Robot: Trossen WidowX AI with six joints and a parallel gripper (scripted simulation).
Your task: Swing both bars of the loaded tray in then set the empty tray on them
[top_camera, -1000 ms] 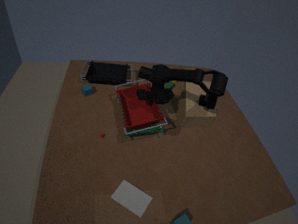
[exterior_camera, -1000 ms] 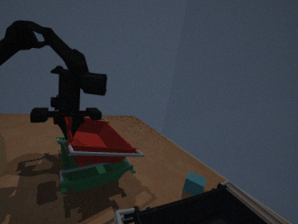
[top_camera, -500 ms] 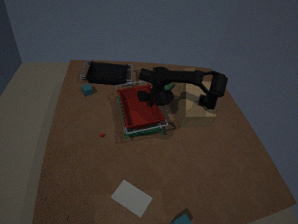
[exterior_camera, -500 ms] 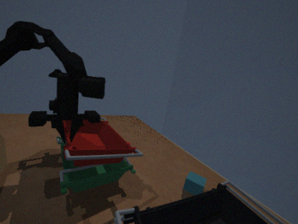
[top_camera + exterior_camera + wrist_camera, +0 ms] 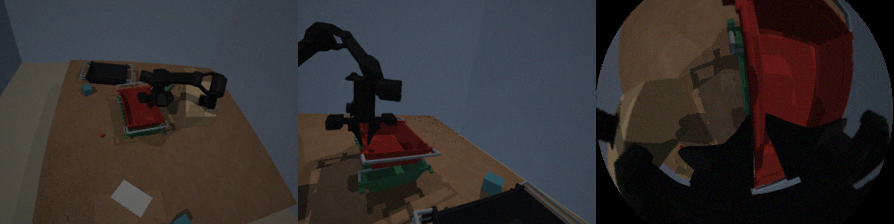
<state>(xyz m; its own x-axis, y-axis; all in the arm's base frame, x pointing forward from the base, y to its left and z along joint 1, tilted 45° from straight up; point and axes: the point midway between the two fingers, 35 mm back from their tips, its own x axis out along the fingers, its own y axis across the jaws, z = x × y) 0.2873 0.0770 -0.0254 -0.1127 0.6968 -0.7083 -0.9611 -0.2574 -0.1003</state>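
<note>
A green tray [image 5: 145, 132] [image 5: 391, 178] [image 5: 736, 46] stands on the brown table [image 5: 200, 168]. A red tray [image 5: 139, 107] [image 5: 396, 141] [image 5: 796, 76] lies right over it and covers most of it, close to level. A grey wire bar [image 5: 400, 158] runs under the red tray's near end. I cannot tell whether the red tray rests on the bars. My gripper [image 5: 154, 98] [image 5: 367, 137] [image 5: 756, 116] reaches down from above and is open, its fingers on either side of the red tray's side wall. The load in the green tray is hidden.
A black tray [image 5: 106, 73] [image 5: 498, 208] with wire bars lies at the table's back. A teal block [image 5: 86, 90] [image 5: 493, 183] sits beside it. A tan box [image 5: 198, 106] holds the arm's base. A small red bit [image 5: 102, 135], a white sheet [image 5: 132, 198] and another teal block [image 5: 182, 219] lie in front.
</note>
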